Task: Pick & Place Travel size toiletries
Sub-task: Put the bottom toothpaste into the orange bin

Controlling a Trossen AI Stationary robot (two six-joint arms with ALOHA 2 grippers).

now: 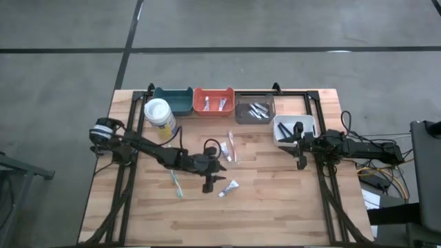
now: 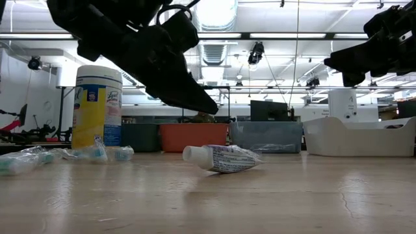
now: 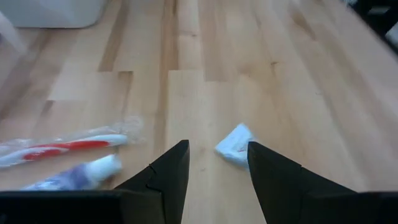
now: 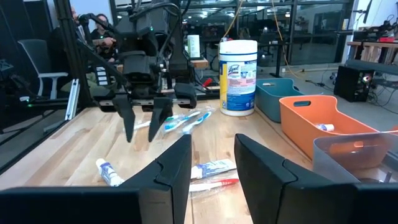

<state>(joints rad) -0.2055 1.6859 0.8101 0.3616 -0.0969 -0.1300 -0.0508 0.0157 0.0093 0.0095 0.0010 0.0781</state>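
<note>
Travel size toiletries lie loose on the wooden table (image 1: pixel 275 207). A small white tube (image 1: pixel 229 187) lies on its side. My left gripper (image 1: pixel 215 182) hovers open just above and short of it, and its crimped end (image 3: pixel 235 145) shows beside one fingertip. Toward the far edge lie a wrapped pink toothbrush (image 3: pixel 62 148) and a second tube (image 3: pixel 81 174). Wrapped teal toothbrushes (image 1: pixel 176 182) lie to the left of the gripper. My right gripper (image 4: pixel 212 149) waits open and level at the right edge, beside the white bin (image 1: pixel 294 129).
Teal (image 1: pixel 172 100), orange (image 1: pixel 213 101) and grey (image 1: pixel 255 110) bins line the far edge, and the orange and grey ones hold small items. A wipes canister (image 1: pixel 160 117) stands at the far left. The nearest strip of the table is bare wood.
</note>
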